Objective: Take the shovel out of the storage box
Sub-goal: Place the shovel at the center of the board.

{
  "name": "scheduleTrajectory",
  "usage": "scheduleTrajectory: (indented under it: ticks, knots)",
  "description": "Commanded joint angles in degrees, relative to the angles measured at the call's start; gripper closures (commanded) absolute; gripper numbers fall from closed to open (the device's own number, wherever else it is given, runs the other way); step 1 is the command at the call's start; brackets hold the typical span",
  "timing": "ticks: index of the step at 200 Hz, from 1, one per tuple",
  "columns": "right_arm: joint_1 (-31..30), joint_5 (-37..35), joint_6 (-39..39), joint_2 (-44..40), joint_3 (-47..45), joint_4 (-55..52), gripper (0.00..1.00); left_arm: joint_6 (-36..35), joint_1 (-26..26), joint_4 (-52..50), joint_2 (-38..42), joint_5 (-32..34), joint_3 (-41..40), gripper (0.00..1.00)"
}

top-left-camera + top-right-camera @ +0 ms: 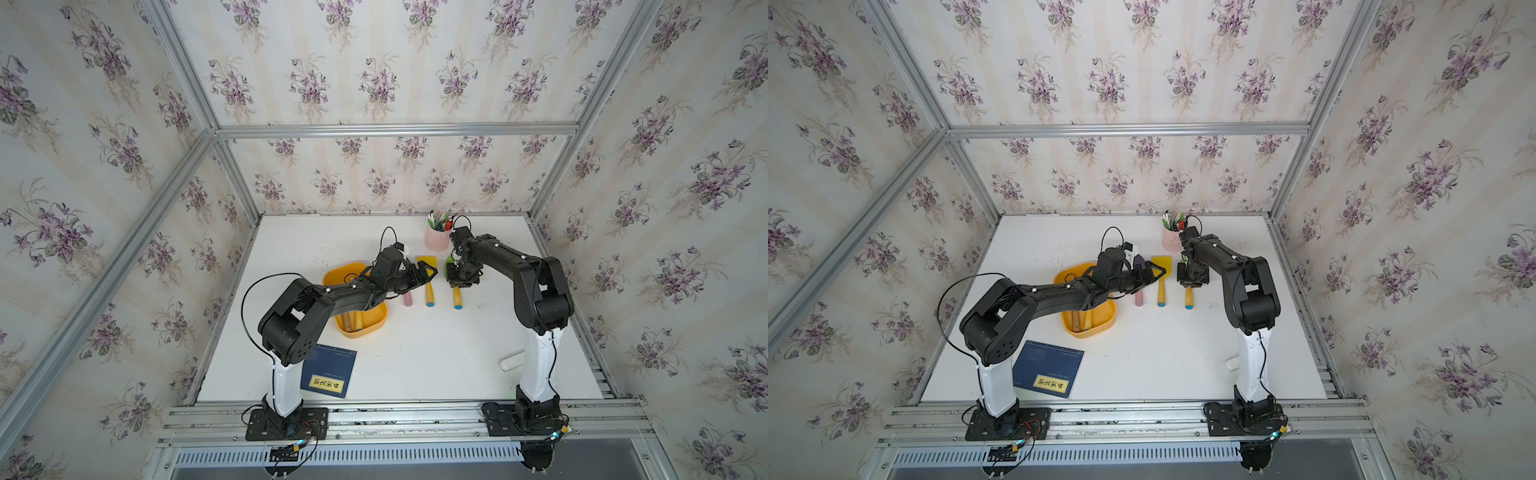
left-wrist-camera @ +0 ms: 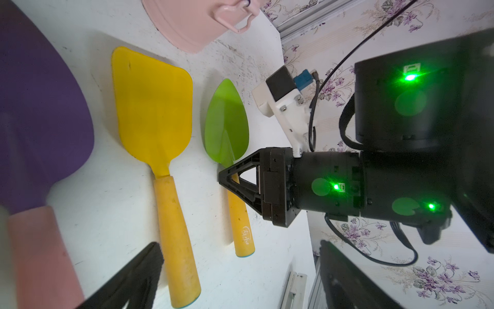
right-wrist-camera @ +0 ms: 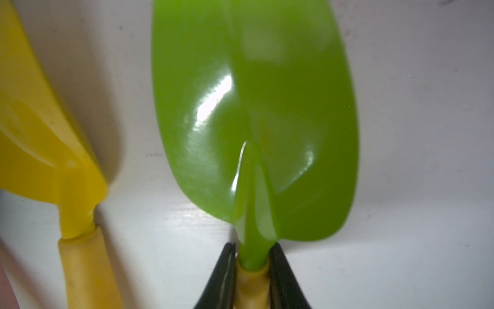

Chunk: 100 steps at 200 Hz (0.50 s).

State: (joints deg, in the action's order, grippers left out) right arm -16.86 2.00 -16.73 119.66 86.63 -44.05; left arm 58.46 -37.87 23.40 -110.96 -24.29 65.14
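The yellow-orange storage box (image 1: 365,328) (image 1: 1096,326) sits left of centre, partly under my left arm; tan handles (image 1: 1079,321) show inside it. Three shovels lie side by side on the white table to its right: a purple one with a pink handle (image 1: 408,300) (image 2: 40,107), an all-yellow one (image 1: 430,297) (image 2: 155,107) and a green-bladed one with a yellow handle (image 1: 457,300) (image 3: 254,107). My right gripper (image 1: 461,282) (image 3: 252,248) is shut on the green shovel's neck, low over the table. My left gripper (image 1: 430,274) hovers open above the yellow shovel, its fingers (image 2: 139,273) holding nothing.
A pink pen cup (image 1: 436,241) stands just behind the shovels, close to my right wrist. A blue book (image 1: 328,370) lies at the front left by the left arm's base. A white flat object (image 1: 511,361) lies at the front right.
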Motion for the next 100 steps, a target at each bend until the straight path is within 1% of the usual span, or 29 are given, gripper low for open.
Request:
scheduleTrajectory:
  ticks: [1,18,40,100]
  knots:
    - [0.08,-0.05,0.30,0.14,0.32,-1.21,0.73,-1.21,0.06,-0.72,1.39,-0.21,-0.05,0.09]
    - [0.08,0.03,-0.12,-0.97,-0.05,-0.89,0.67,-1.63,0.07,-1.59,2.29,0.18,-0.11,0.09]
    - [0.08,0.69,-0.48,-2.13,-0.10,-0.67,0.62,-1.94,0.16,-2.62,3.16,0.21,0.16,0.09]
    - [0.07,0.50,-0.50,-4.03,-0.76,-1.03,0.61,-2.87,0.93,-4.64,5.76,0.13,-0.35,0.09]
